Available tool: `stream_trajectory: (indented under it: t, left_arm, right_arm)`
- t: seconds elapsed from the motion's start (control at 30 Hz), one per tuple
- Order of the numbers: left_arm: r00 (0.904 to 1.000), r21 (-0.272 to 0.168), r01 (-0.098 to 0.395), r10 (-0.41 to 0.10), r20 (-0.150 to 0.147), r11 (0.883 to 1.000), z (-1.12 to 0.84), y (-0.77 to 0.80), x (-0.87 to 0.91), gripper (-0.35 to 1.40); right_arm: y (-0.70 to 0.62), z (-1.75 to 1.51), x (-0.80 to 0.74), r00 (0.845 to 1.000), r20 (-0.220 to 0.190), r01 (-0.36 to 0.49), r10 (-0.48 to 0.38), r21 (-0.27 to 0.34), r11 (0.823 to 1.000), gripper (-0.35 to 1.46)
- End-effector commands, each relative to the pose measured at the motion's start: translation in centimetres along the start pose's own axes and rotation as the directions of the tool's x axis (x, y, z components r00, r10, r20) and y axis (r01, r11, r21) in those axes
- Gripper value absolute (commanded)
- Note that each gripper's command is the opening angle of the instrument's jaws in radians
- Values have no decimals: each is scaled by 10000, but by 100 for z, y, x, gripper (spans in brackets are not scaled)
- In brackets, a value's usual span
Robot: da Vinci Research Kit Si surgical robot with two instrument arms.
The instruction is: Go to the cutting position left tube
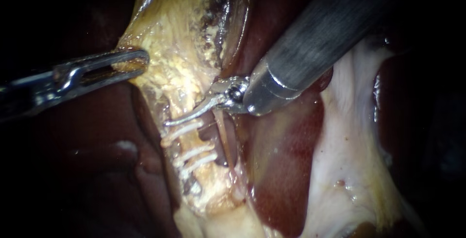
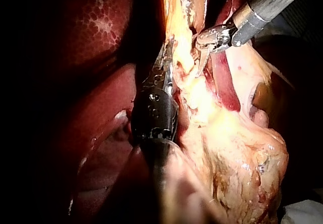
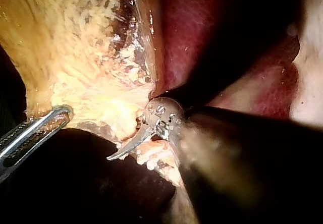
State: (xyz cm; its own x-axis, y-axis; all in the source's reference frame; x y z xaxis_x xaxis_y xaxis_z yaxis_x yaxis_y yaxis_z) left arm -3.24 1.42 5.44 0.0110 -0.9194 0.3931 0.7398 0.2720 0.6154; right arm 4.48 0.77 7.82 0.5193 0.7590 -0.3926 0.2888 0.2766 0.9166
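Note:
My left instrument (image 1: 137, 63) comes in from the left, its slotted jaws shut on the edge of the yellow gallbladder tissue (image 1: 170, 48) and holding it taut. My right instrument (image 1: 170, 121) comes from the upper right; its curved blades are open around the left tube and the front tip rests just above the top white clip (image 1: 184, 130). Three clips cross the left tube (image 1: 190, 143). A thin tan tube (image 1: 222, 133) runs down beside it, under the blades' hinge. In the right wrist view the curved blades (image 3: 118, 153) point past the pale clips (image 3: 146, 161). The left wrist view shows the left jaws (image 2: 166, 57) along the yellow tissue.
Dark red liver (image 1: 286, 145) lies right of the tubes and under the right shaft (image 1: 315, 39). Pale white tissue (image 1: 349, 136) spreads at the far right. More liver (image 1: 107, 160) fills the dark lower left.

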Motion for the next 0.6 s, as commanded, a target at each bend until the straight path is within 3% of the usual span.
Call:
stream_trajectory:
  t: [0.03, 0.37, 0.6]
  left_arm:
    - [10000, 2, 0, 0, -2, 10000, 0, 0, 0, -35]
    - [10000, 56, -9, 9, -28, 10000, -1, 4, -1, -35]
    - [10000, 24, -2, 2, -31, 10000, -5, 7, -4, -35]
  right_arm:
    - [0, 0, 0, 10000, 4, 11, -11, -11, 10000, 129]
    - [1, -9, -5, 9999, 145, 9, -9, -25, 10000, 128]
    - [4, -21, -11, 9994, 317, 171, -155, -517, 9985, 133]
